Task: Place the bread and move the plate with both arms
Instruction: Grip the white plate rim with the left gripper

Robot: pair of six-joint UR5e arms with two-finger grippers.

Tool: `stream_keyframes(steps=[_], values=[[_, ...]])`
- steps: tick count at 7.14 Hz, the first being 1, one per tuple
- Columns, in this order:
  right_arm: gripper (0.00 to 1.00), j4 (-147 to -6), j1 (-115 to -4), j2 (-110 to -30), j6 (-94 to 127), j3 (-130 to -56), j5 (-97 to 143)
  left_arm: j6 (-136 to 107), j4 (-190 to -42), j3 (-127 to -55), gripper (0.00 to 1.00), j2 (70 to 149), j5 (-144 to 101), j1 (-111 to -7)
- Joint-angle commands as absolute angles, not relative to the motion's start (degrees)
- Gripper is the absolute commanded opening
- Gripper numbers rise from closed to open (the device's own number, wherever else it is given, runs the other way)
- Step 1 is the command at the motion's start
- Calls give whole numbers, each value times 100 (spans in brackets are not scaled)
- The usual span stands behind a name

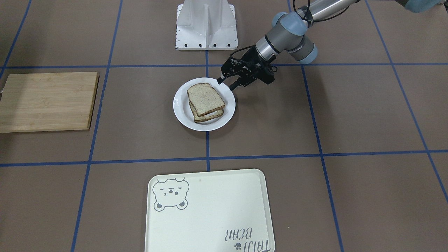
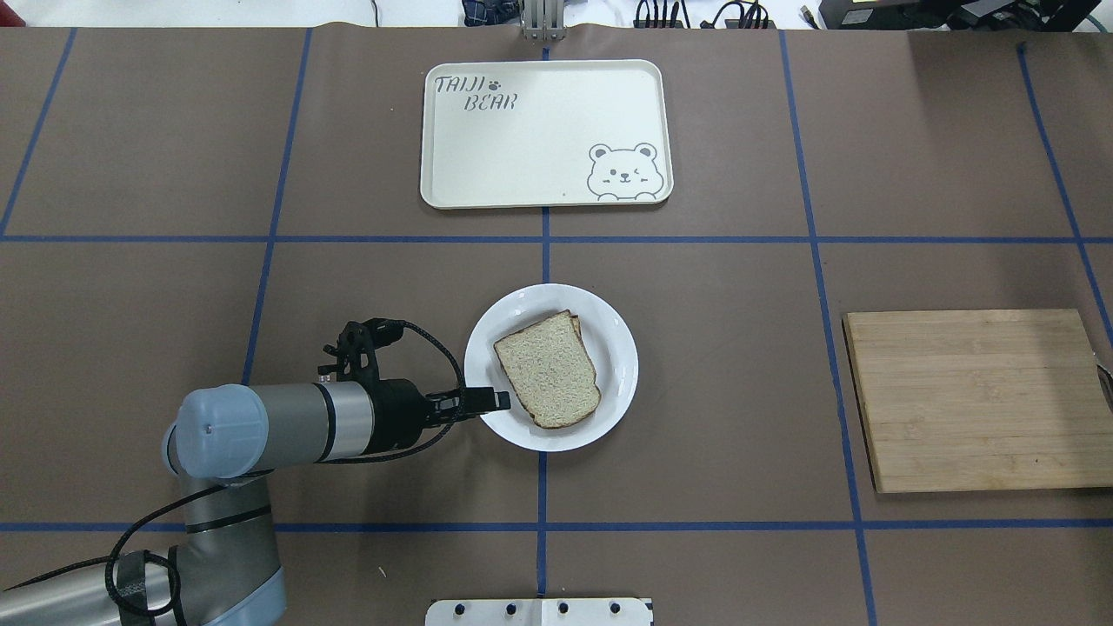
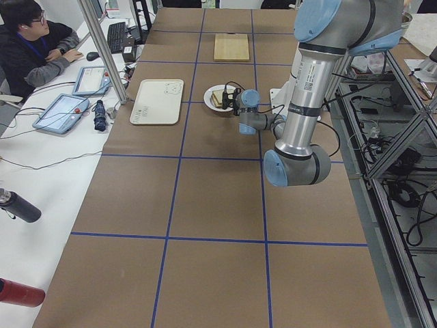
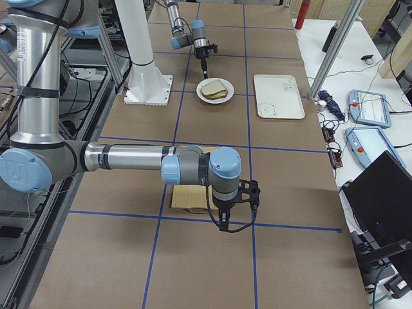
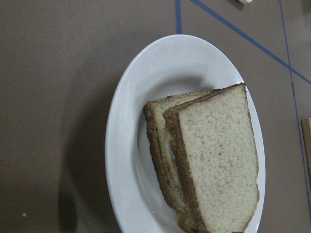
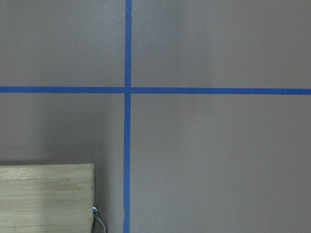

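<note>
The white plate (image 1: pixel 181 105) sits mid-table and also shows in the overhead view (image 2: pixel 619 348) and the left wrist view (image 5: pixel 124 145). A bare bread slice (image 1: pixel 205 99) lies on top of a second slice on the plate, with something white between them; it also shows in the overhead view (image 2: pixel 548 369) and the left wrist view (image 5: pixel 218 160). My left gripper (image 1: pixel 226 84) is open and empty, its fingers at the plate's rim on the robot's side. My right gripper (image 4: pixel 226 222) hangs above the table near the cutting board; it is open.
A cream bear tray (image 2: pixel 539 130) lies across the table from the robot. A wooden cutting board (image 2: pixel 974 400) lies on the robot's right. The white base stand (image 1: pixel 206 26) is behind the plate. Blue tape lines grid the brown table.
</note>
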State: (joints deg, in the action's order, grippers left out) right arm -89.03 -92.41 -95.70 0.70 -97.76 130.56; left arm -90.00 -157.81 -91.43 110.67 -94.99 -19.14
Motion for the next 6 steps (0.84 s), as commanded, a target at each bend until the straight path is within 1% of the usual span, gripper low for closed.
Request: stream_keyframes(steps=[1, 6], values=[[100, -8903, -9237, -9545, 70, -9773, 13061, -9026, -15785, -9071, 70, 11065, -9466, -1925], [100, -8903, -9237, -9545, 70, -9765, 13061, -9044, -15794, -9079, 70, 11083, -9518, -2109]])
